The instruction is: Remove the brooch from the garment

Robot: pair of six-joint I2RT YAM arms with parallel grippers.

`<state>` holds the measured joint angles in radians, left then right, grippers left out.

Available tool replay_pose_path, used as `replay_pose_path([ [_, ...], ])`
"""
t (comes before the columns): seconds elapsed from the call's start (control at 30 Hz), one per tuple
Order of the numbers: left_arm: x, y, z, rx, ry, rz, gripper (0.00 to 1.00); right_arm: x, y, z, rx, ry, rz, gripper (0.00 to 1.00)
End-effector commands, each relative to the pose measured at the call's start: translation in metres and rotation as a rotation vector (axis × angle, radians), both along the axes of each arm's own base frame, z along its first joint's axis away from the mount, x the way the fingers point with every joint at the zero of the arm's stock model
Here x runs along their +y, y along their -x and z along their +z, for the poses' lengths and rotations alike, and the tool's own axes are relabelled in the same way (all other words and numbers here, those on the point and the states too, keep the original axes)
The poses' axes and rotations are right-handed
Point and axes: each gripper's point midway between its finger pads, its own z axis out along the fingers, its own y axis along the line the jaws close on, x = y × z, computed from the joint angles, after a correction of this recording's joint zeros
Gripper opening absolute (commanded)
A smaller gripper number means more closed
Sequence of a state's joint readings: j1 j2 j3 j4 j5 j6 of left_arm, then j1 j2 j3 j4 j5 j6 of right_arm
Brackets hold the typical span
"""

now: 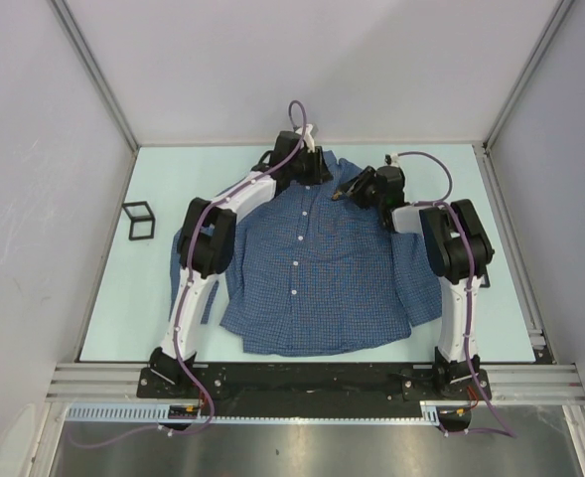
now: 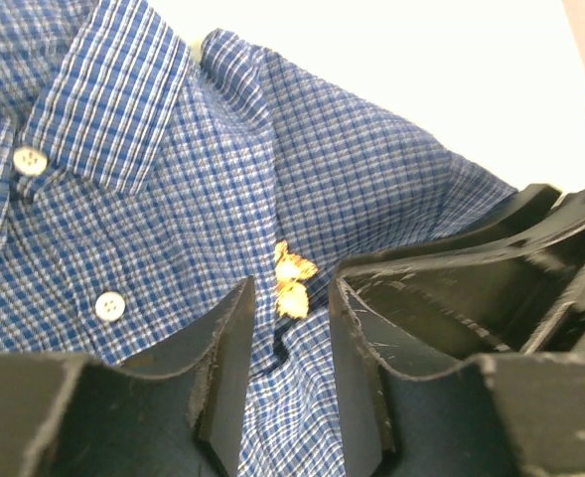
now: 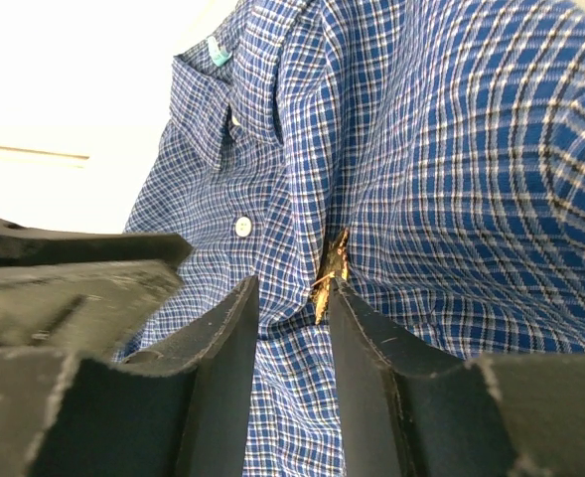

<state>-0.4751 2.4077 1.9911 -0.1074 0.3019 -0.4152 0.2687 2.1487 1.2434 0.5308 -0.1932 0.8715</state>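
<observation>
The blue checked shirt (image 1: pixel 312 268) lies flat on the table, collar at the far end. The small yellow-gold brooch (image 2: pixel 292 283) is pinned by a crease to the right of the button placket, below the collar. My left gripper (image 2: pixel 292 295) is open and reaches in from the collar side, its fingertips either side of the brooch, with shirt cloth between them. My right gripper (image 3: pixel 292 288) is open too, low over the shirt's chest. The brooch (image 3: pixel 330 273) shows edge-on against the tip of its right finger (image 3: pixel 371 348). In the top view both grippers (image 1: pixel 310 164) (image 1: pixel 348 189) meet below the collar and leave the brooch in sight.
A black wire cube frame (image 1: pixel 139 220) stands on the table left of the shirt. White buttons (image 2: pixel 109 305) (image 3: pixel 242 227) run along the placket, and the pale blue neck label (image 3: pixel 216 52) shows inside the collar. Grey walls close in the table on three sides.
</observation>
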Motion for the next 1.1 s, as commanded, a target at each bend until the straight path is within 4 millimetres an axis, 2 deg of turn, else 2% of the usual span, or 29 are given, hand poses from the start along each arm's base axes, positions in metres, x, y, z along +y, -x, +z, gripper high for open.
replay_pose_path([
  [0.0,-0.009,-0.008,0.02,-0.031,0.048,-0.017,0.44,0.005,-0.002,0.001,-0.008,-0.022,-0.011,0.38],
  [0.3,-0.013,-0.008,0.009,-0.006,0.039,-0.028,0.5,0.006,0.003,-0.012,0.04,-0.006,-0.029,0.38],
  [0.47,-0.016,-0.007,0.011,-0.006,0.041,-0.041,0.52,0.005,0.004,-0.02,0.065,-0.016,-0.036,0.38],
  [0.7,-0.021,-0.003,0.004,0.01,0.036,-0.052,0.43,0.008,0.004,-0.028,0.083,-0.04,-0.036,0.33],
  [0.83,-0.021,-0.002,0.006,0.009,0.034,-0.05,0.43,0.013,0.002,-0.029,0.076,-0.073,-0.021,0.33],
  [1.03,-0.023,-0.001,0.005,0.014,0.039,-0.054,0.42,0.022,0.002,-0.029,0.068,-0.126,0.012,0.27],
  [1.07,-0.022,-0.001,0.005,0.012,0.035,-0.053,0.41,0.022,0.001,-0.03,0.068,-0.13,0.011,0.24],
])
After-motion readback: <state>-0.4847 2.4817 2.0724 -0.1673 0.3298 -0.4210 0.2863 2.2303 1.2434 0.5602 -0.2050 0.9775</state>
